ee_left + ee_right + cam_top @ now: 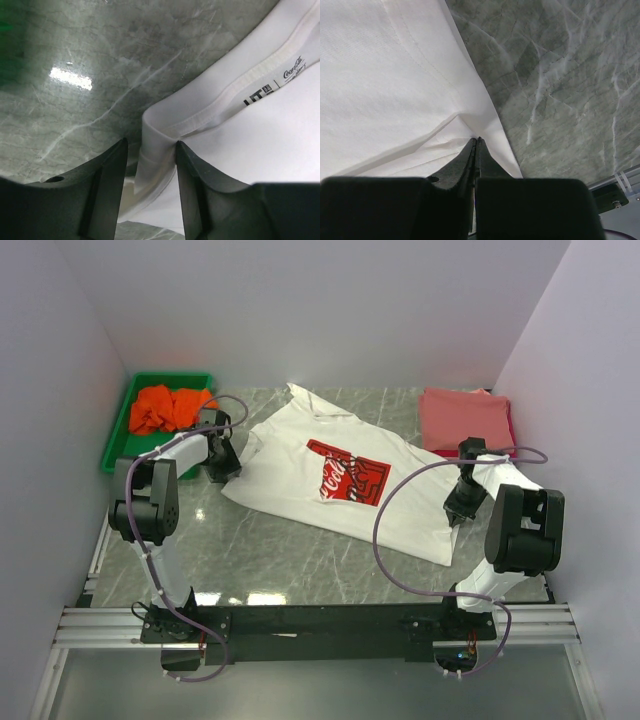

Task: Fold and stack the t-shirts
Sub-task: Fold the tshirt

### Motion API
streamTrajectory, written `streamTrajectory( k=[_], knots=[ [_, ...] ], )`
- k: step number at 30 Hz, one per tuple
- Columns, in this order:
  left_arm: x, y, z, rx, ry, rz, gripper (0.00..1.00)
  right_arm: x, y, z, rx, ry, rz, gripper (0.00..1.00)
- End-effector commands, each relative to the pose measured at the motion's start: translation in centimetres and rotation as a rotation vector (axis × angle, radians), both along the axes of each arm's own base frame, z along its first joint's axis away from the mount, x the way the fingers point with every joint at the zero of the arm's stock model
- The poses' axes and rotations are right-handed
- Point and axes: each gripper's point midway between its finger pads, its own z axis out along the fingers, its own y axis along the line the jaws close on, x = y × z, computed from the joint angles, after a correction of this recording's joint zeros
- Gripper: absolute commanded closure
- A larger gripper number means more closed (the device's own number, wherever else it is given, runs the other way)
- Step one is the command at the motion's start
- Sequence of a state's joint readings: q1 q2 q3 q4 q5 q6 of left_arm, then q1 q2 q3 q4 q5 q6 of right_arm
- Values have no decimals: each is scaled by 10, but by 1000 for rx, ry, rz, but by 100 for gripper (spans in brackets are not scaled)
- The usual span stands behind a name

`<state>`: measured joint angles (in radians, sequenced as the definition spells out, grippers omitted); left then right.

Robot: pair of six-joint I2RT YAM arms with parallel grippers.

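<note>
Straddling an edge fold of the limp, light white t-shirt (290, 485) at frame left, left fingers (107, 192) half open, not yet gripping; pinching its lower-right hem, right fingers (462, 165) fully closed.

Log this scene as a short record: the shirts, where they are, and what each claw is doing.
white t-shirt: spread out on marble table, red print up
orange t-shirt: crumpled in green tray, far left
pink t-shirts: folded stack, far right
left claw: open, straddling a fold at the white t-shirt's edge
right claw: shut on the white t-shirt's edge
</note>
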<state>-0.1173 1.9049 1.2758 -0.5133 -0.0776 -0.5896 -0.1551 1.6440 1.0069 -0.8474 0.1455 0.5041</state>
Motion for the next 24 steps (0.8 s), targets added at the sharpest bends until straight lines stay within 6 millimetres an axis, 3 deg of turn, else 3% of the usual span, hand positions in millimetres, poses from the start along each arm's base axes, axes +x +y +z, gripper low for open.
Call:
streamTrajectory(
  k=[1, 12, 24],
  knots=[
    [5, 6, 4, 26, -22, 29, 51, 0, -7, 5, -27, -21, -8, 100],
    [6, 14, 11, 54, -35, 45, 63, -2, -8, 3, -34, -6, -9, 100],
    [-2, 38, 13, 105, -32, 94, 66, -8, -10, -2, -44, 28, -14, 100]
  ],
)
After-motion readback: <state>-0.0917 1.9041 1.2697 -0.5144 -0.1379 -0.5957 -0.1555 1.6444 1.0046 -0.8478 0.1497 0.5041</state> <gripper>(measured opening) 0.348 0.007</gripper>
